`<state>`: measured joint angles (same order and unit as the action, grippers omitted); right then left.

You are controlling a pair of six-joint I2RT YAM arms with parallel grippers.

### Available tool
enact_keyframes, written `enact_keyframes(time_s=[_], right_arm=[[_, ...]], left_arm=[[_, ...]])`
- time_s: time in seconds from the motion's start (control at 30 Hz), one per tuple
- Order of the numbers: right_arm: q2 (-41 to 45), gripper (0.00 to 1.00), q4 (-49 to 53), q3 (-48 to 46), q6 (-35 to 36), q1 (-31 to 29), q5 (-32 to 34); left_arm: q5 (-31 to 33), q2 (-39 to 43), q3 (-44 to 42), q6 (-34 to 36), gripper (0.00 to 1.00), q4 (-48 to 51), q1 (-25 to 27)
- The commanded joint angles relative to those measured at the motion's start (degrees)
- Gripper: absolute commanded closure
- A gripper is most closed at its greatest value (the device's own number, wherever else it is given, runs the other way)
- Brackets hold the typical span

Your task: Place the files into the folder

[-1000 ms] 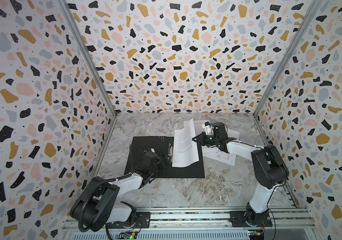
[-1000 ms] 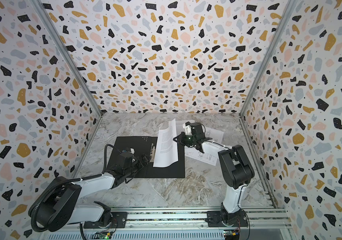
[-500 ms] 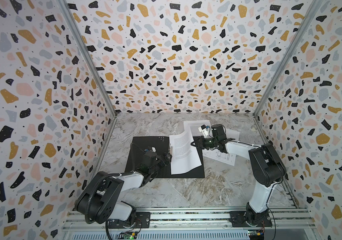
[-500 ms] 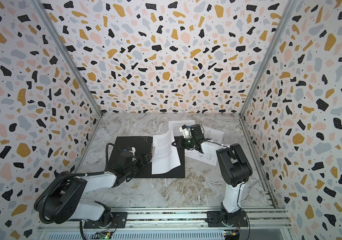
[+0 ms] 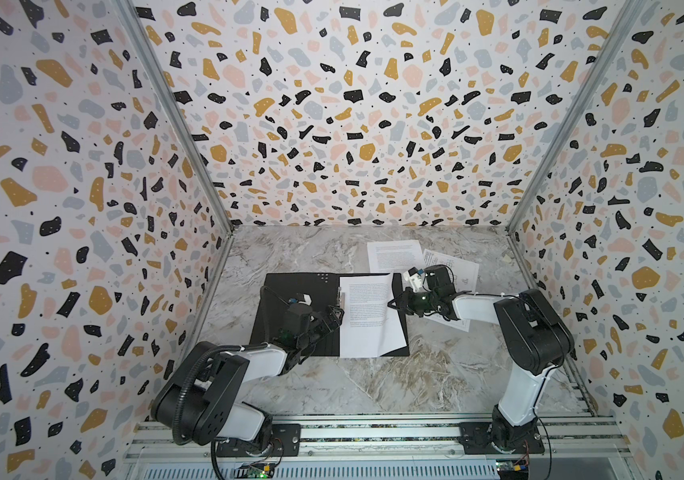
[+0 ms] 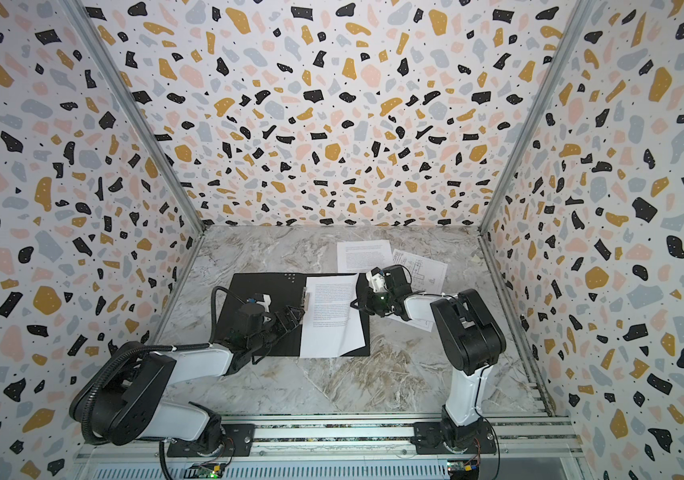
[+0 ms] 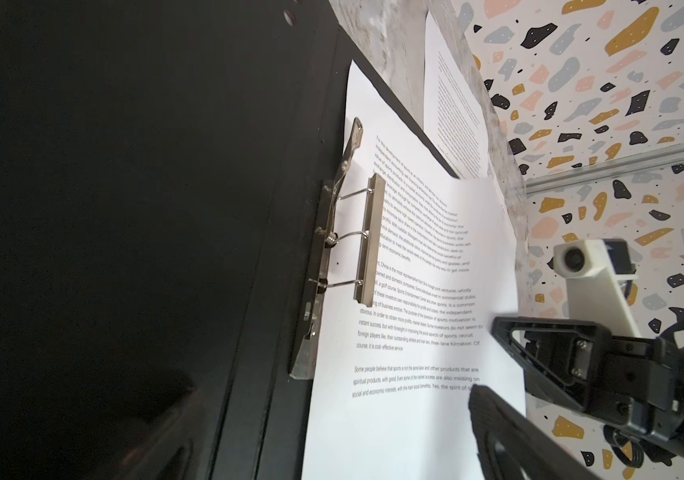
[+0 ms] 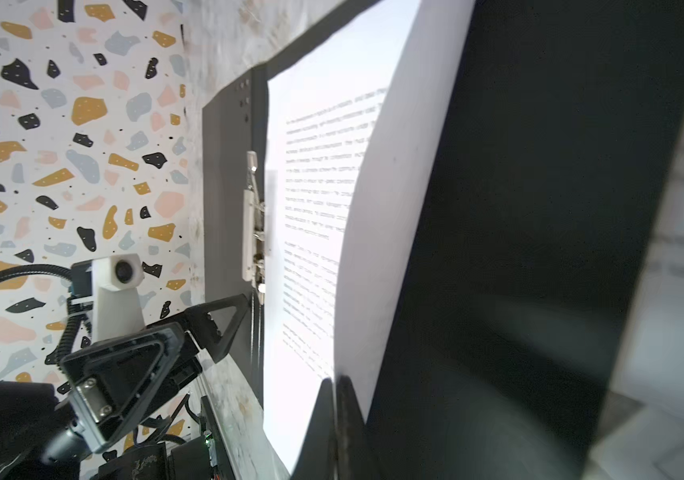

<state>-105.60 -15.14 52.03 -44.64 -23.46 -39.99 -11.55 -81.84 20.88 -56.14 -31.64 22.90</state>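
Observation:
The folder [image 5: 290, 286] [image 6: 257, 286] lies open and black side up, with a metal clip [image 7: 369, 241] [image 8: 255, 224] at its spine. A printed text sheet [image 5: 367, 320] [image 6: 329, 320] [image 7: 415, 291] [image 8: 311, 208] rests on the folder's right half, its left edge by the clip. My right gripper [image 5: 392, 302] [image 6: 354, 303] [image 8: 334, 386] is shut on that sheet's right edge, which curls up slightly. My left gripper [image 5: 334, 316] [image 6: 294, 316] [image 7: 323, 415] hangs open over the spine beside the clip, holding nothing.
Two more files lie on the marble table: a text sheet [image 5: 394, 255] [image 6: 363, 255] behind the folder and a sheet with line drawings [image 5: 456, 266] [image 6: 423, 268] to its right, partly under the right arm. Patterned walls enclose three sides.
The sheet was held raised and tilted above the folder a second ago. The right gripper has lowered it flat onto the folder's right half. The left gripper has stayed open near the clip.

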Motion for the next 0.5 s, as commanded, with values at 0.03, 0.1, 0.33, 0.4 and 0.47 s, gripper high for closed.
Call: enact_keyframes(time_s=[0.03,0.1,0.33,0.4,0.47], right_arm=[[3.3,1.0,-7.0,-2.0,-4.9,0.2,2.2],[3.1,1.0,-8.3,-2.5,-5.8,0.2,2.8],[2.5,1.0,-9.3,-2.0,-6.3,0.2,5.0],[2.3,1.0,-9.9,-2.2,-7.1,0.2,5.6],[2.0,1.0,-10.8,-2.4,-7.9,0.2,5.6]], left_arm=[[-0.3,-1.3,-2.0,-0.4,0.0,0.6,-0.3],[-0.6,-1.4,-2.2,-0.7,0.0,0.0,-0.4],[-0.8,-1.5,-2.7,-1.2,0.0,-0.7,-0.3],[-0.9,-1.6,-2.8,-1.4,0.0,-1.0,-0.3],[-0.9,-1.6,-2.9,-1.6,0.0,-1.2,-0.4]])
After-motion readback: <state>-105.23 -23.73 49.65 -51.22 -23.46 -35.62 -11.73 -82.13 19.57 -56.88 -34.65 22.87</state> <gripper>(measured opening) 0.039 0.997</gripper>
